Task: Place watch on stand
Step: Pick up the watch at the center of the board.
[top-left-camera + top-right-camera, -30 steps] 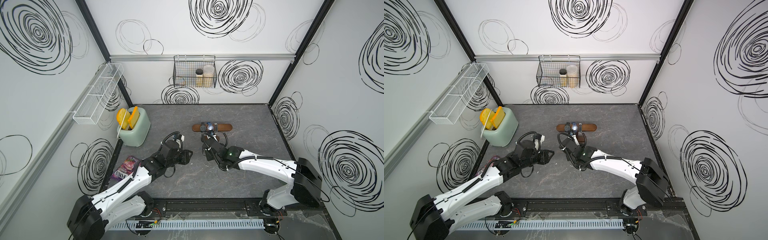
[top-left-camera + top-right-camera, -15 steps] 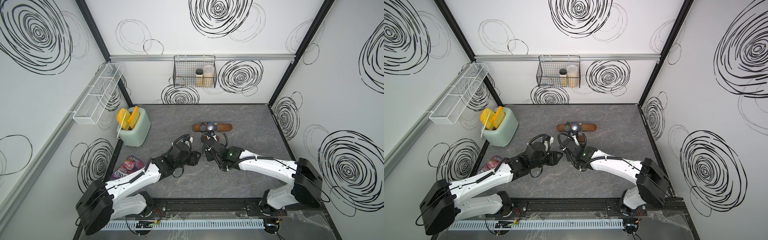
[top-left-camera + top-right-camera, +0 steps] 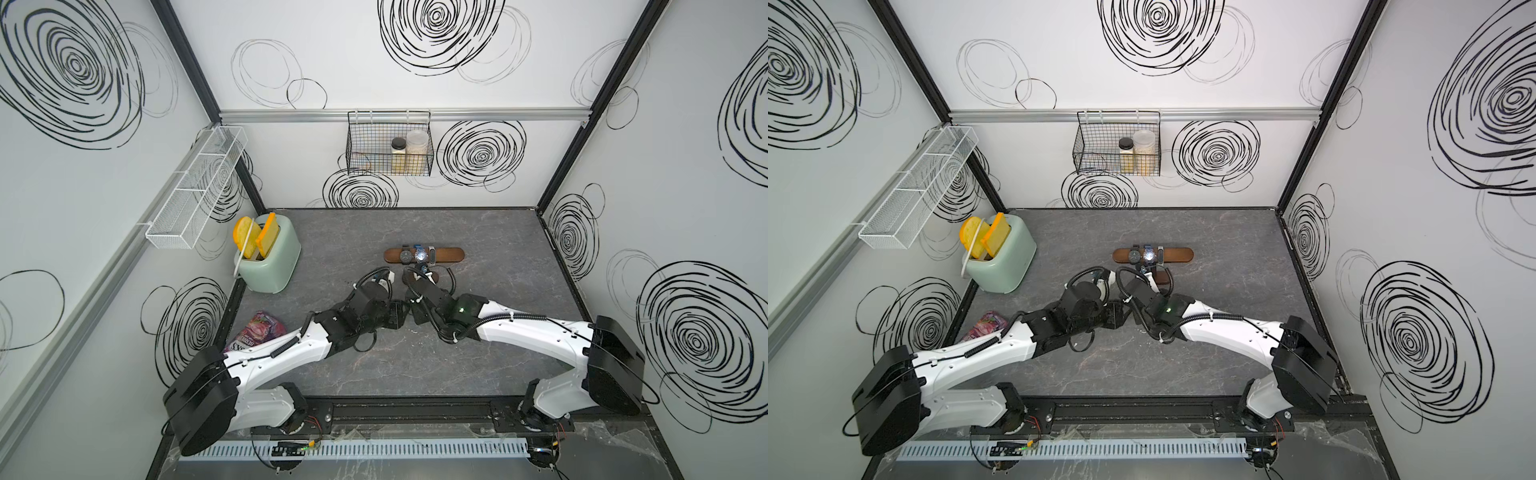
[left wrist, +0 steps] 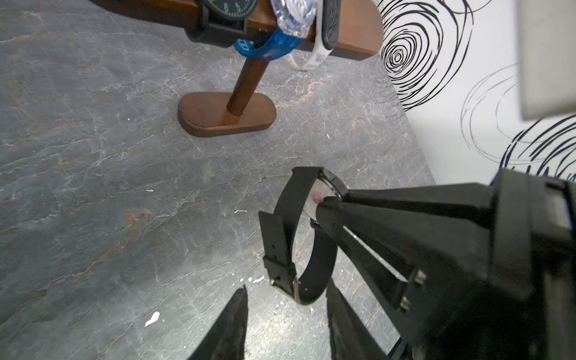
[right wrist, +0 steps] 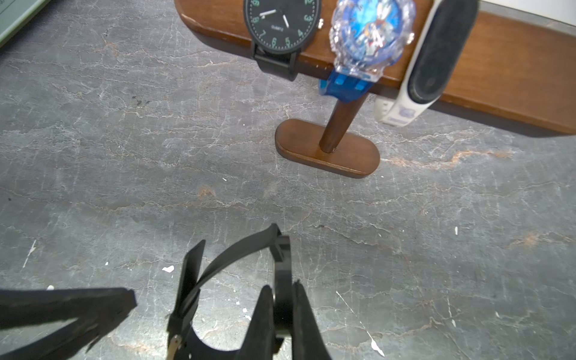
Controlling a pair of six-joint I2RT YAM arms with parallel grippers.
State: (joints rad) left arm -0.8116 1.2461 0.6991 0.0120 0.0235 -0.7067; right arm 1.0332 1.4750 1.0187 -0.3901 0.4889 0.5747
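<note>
Swinging in from over by the snack bag (image 3: 259, 332), the left gripper (image 4: 286, 285) has come right up beside the right gripper (image 5: 283, 299), which has not budged. Both sit just in front of the stand (image 3: 451, 254), on the side away from the back wall.

The right gripper is clenched on the case of the black watch (image 4: 314, 268), which sits edge-on between its fingers with the strap looping out toward the left gripper. That one has its jaws parted and nothing in them. The strap's buckle end lies in the gap before its tips, and I cannot tell whether it touches. The watch is near the stand's base, not on the bar.

On the bar hang a black-faced watch (image 5: 282, 25), a clear blue watch (image 5: 371, 34) and a white band (image 5: 436, 56), side by side.

The tabletop (image 3: 498, 332) is dark grey and stone-look, veined with rust and flecked white. White walls (image 3: 332, 54) scribbled with black spirals close it in. Behind the stand a black wire basket (image 3: 365, 162) hangs on the wall, holding two jars (image 3: 398, 156). Well off from the stand, toward the left gripper's side, stands a mint toaster (image 3: 270, 266)
</note>
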